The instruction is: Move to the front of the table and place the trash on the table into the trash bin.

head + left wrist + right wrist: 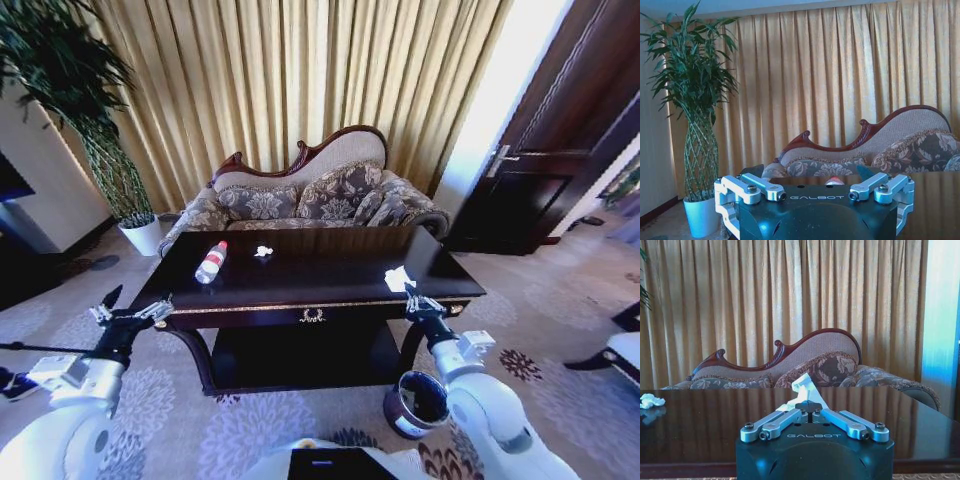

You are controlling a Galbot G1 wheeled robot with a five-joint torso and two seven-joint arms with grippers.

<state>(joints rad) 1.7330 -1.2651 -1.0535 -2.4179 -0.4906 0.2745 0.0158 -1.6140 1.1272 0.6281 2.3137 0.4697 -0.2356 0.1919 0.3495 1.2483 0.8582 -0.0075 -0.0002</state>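
Curtains and a sofa back the dark surface (330, 275) at frame centre. Right end effector (412, 296), closed on a paper wad (397, 279) at the right front edge, sits above the trash bin (417, 402) lower right, probably handy for dropping. Left end effector (130, 313) hangs open at left. Bottle (211, 262) and another wad (263, 252) lie upper left, with room between.

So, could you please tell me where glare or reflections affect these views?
Head view: the glossy dark wooden table shows sheen. Right wrist view: the tabletop mirrors the curtains and the crumpled white paper wad. Left wrist view: evenly backlit curtains.
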